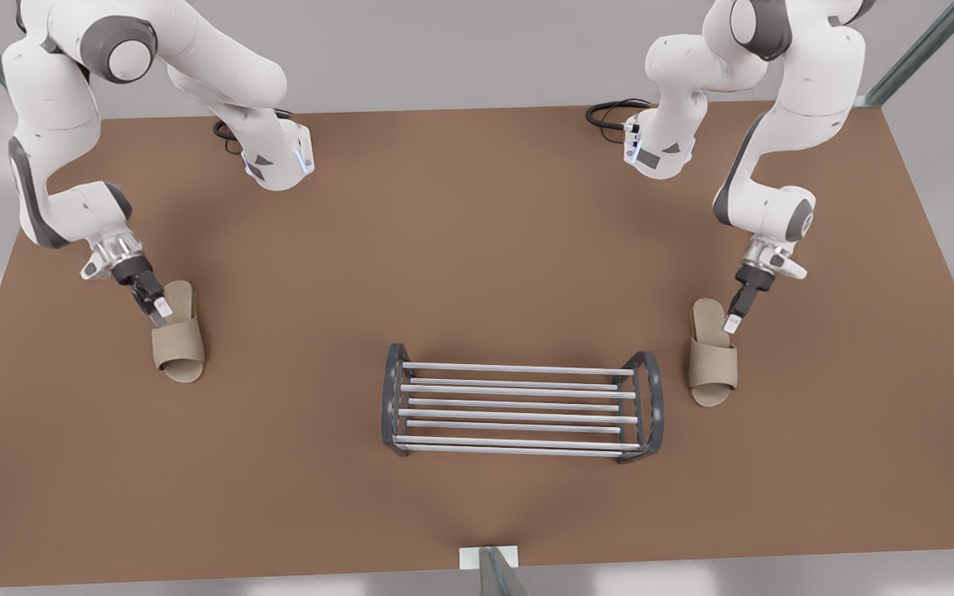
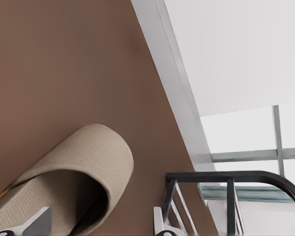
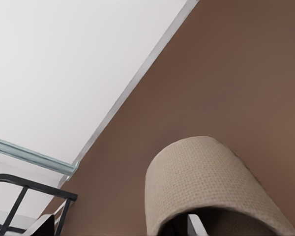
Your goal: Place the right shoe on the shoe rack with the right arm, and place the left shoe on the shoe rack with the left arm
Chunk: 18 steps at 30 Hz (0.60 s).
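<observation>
Two beige open-toe slippers lie on the brown table. The right shoe [image 1: 179, 343] [image 3: 206, 182] is at the front view's left. My right gripper [image 1: 161, 310] [image 3: 120, 226] is open, low over its heel end, with one finger at the strap opening. The left shoe [image 1: 712, 364] [image 2: 73, 172] lies at the front view's right. My left gripper [image 1: 730, 323] [image 2: 97, 223] is open at its heel end, with one finger over the insole and the other on the side towards the rack. The shoe rack [image 1: 520, 406] [image 2: 226, 177] [image 3: 24, 184] stands between the slippers with nothing on its silver rods.
Both arm bases [image 1: 278, 157] [image 1: 659, 149] stand at the table's far edge with black cables beside them. A white block with a glass strut [image 1: 489, 563] sits at the near edge. Bare table [image 1: 477, 248] spreads around the rack.
</observation>
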Motion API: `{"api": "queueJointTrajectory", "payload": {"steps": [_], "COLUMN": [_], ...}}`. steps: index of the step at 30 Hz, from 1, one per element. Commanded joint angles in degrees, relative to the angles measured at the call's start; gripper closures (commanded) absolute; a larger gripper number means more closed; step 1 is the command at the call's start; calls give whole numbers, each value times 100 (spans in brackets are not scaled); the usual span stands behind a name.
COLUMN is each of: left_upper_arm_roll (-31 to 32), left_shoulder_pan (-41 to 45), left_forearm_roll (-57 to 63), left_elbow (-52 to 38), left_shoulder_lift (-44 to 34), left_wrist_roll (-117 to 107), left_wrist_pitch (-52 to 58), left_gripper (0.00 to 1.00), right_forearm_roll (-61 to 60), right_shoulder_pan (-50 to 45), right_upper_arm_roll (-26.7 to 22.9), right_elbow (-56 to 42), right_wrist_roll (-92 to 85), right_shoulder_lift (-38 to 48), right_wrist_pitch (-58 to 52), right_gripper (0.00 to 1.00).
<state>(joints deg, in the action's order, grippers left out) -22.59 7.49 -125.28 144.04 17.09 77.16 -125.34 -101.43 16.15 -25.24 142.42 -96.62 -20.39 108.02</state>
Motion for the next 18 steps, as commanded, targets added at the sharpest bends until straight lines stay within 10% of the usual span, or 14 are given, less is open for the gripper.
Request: {"api": "queueJointTrajectory", "payload": {"steps": [1, 18], "left_upper_arm_roll": [0, 264], "left_shoulder_pan": [-2, -2], "left_forearm_roll": [-14, -58], "left_elbow": [-16, -816], "left_shoulder_lift": [40, 769], "left_wrist_roll": [204, 10], "left_wrist_pitch": [203, 423], "left_gripper": [0, 0], "right_forearm_roll": [-237, -1037], "right_shoulder_pan": [-6, -15], "right_upper_arm_roll": [37, 529], "right_elbow": [5, -338], "right_wrist_roll": [-929, -788], "right_shoulder_lift": [-18, -633], "right_wrist_pitch": [-88, -510], "right_gripper": [0, 0]}}
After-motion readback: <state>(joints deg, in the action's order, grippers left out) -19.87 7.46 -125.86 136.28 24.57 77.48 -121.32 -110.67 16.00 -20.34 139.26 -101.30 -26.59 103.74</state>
